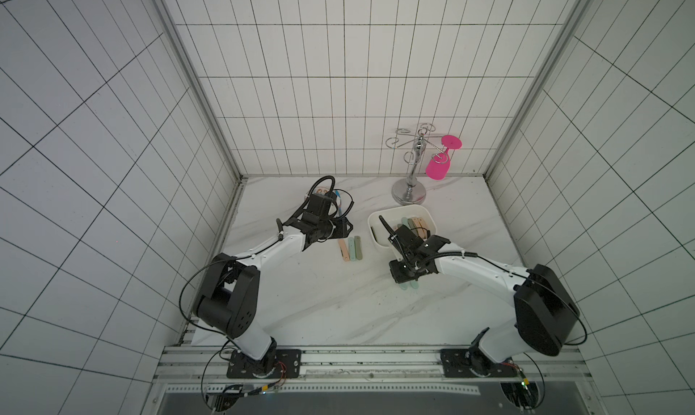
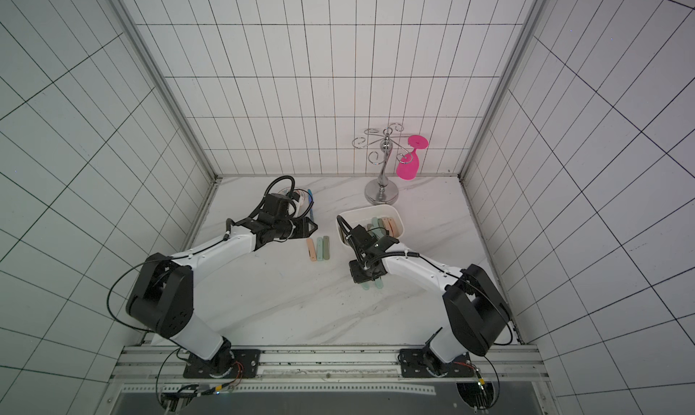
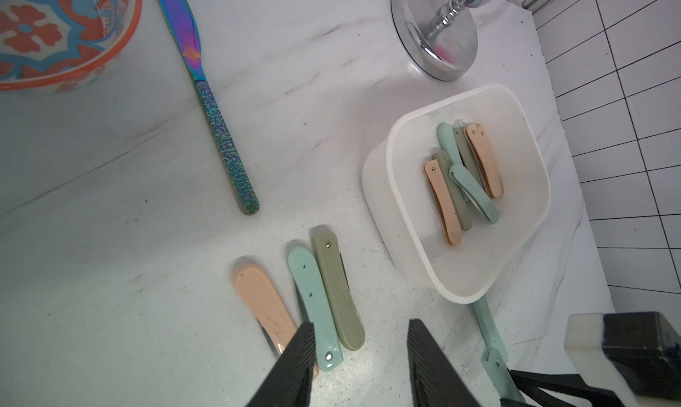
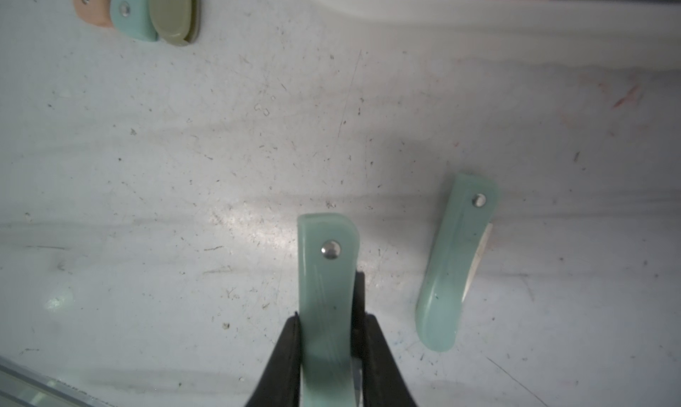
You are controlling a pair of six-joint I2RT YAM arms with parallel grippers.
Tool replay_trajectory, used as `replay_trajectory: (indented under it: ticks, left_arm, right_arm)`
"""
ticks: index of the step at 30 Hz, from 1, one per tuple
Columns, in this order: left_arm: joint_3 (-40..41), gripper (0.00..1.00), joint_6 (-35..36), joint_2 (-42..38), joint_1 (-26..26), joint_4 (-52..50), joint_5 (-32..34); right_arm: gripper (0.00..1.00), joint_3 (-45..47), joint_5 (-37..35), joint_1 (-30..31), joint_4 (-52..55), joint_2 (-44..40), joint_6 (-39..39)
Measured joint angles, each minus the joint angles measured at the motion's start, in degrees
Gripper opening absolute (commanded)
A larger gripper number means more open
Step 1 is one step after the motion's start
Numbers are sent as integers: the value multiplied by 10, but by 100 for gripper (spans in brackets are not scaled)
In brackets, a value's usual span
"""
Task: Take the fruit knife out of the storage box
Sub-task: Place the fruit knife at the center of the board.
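Left gripper point(image 3: 360, 322) hovers with its jaws apart and nothing between them, over the near ends of three folded knives lying side by side on the marble table point(image 1: 319, 304): a peach knife point(image 3: 258, 298), a mint knife point(image 3: 309, 298) and an olive knife point(image 3: 337, 287). Beyond that gripper sit a patterned bowl point(image 3: 73, 75) and an iridescent table knife point(image 3: 217, 128), just beside each other.

Right of the row stands the white storage box point(image 3: 379, 202), with several more folded knives point(image 3: 460, 176) heaped inside it in peach, mint and olive.

On the near side of the box, outside it, the right gripper point(image 4: 331, 318) is clamped on a mint-handled fruit knife point(image 4: 324, 261), one jaw against each side of the handle and the riveted end pointing out ahead. Whether this knife touches the table cannot be told. Another mint folding knife point(image 4: 449, 268) lies flat on the marble just beside it.

Behind the box a chrome stand point(image 1: 411, 176) carries a pink glass point(image 1: 438, 167) hung upside down.
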State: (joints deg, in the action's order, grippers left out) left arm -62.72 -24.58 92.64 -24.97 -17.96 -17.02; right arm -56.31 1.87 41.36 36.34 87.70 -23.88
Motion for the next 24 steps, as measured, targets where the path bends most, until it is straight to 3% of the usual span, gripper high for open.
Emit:
replay_trajectory:
  ticks: [8,24]
  left_arm:
    - [0,44,0,-1,-1,-11,7]
    - [-8,44,0,-1,-2,-21,9]
  right_arm:
    - [0,32,-33,0,-71,33,-50]
    - [0,36,-66,0,-88,52,-73]
